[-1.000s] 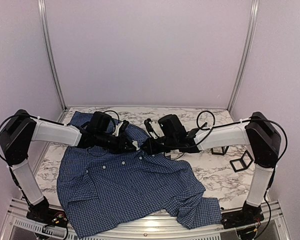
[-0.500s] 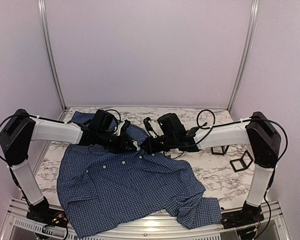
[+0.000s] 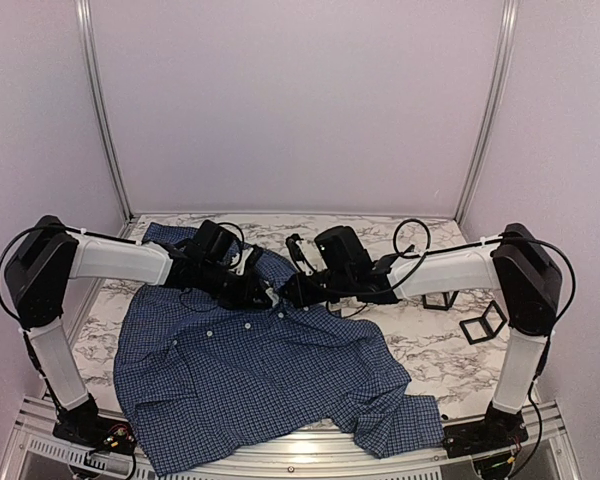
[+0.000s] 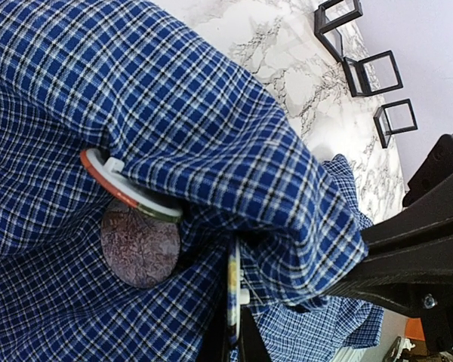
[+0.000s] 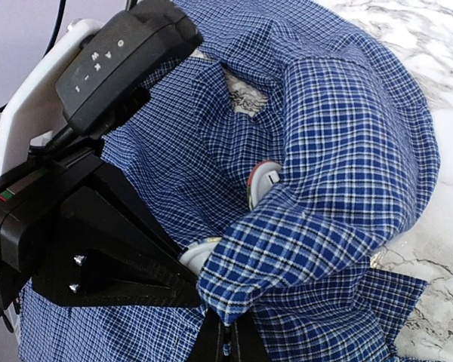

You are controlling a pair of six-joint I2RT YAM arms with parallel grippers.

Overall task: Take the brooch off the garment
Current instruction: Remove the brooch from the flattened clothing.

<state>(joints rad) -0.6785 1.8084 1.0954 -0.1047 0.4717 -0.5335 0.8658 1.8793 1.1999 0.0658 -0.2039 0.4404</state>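
Note:
The dark blue checked shirt [image 3: 250, 370] lies spread on the marble table. Both grippers meet at its collar area. My left gripper [image 3: 268, 294] is shut on the brooch [image 4: 232, 290], a thin round pin seen edge-on, pale with a yellow-orange patch and a white nub, still among the cloth. In the right wrist view the brooch [image 5: 200, 255] shows as a pale disc at the left fingers' tip. My right gripper [image 3: 288, 290] is shut on a fold of the shirt [image 5: 302, 256], right beside the brooch. The brooch is a small whitish spot between the grippers in the top view.
A second round pin with an orange-red rim and white back [image 4: 128, 192] sits under the fold, also in the right wrist view [image 5: 263, 181]. A purple-brown round piece [image 4: 140, 245] lies below it. Small black frames [image 3: 483, 322] stand on the table [image 3: 430, 350] at the right.
My left wrist has shifted a little to the right, toward the right gripper. The right wrist moved slightly left. Both grips on the cloth area look unchanged.

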